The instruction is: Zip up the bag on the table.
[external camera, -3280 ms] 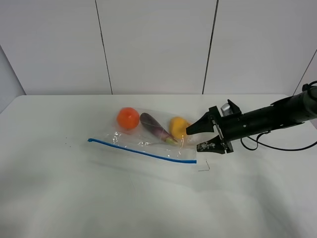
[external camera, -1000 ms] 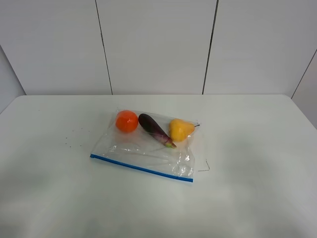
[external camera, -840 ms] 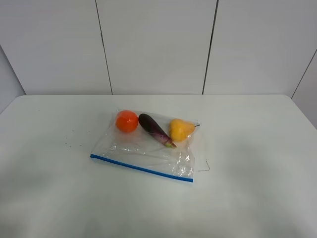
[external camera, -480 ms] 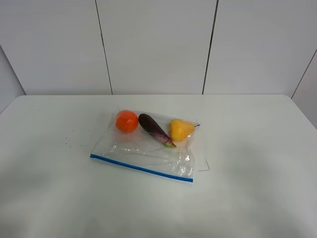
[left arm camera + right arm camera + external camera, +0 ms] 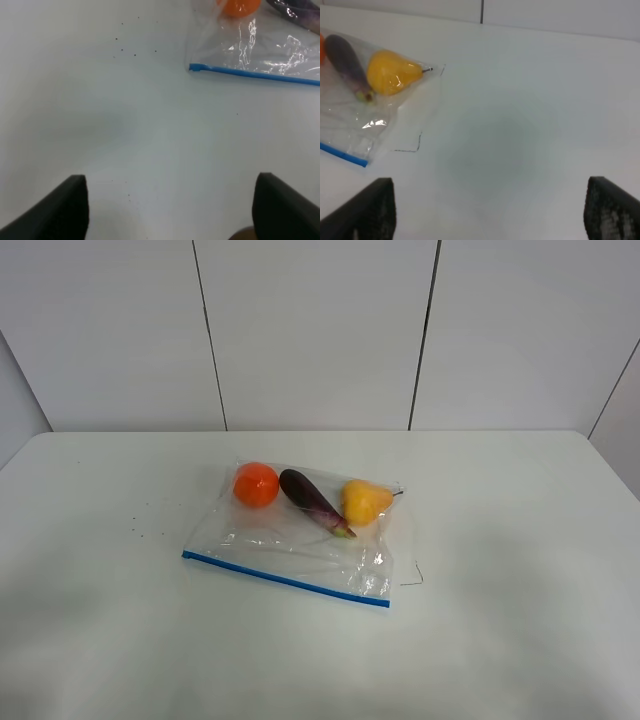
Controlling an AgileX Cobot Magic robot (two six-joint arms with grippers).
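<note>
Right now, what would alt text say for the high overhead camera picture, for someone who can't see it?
A clear plastic bag lies flat on a white table, its blue zipper strip along the near edge. Inside, at the far end, sit an orange, an eggplant and a yellow fruit. No robot arm is in view.

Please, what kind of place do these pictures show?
Probably a lab or test room for robots, not a home. A plain white table stands against bare white wall panels, and it carries only a clear bag of produce, perhaps toy pieces.
</note>
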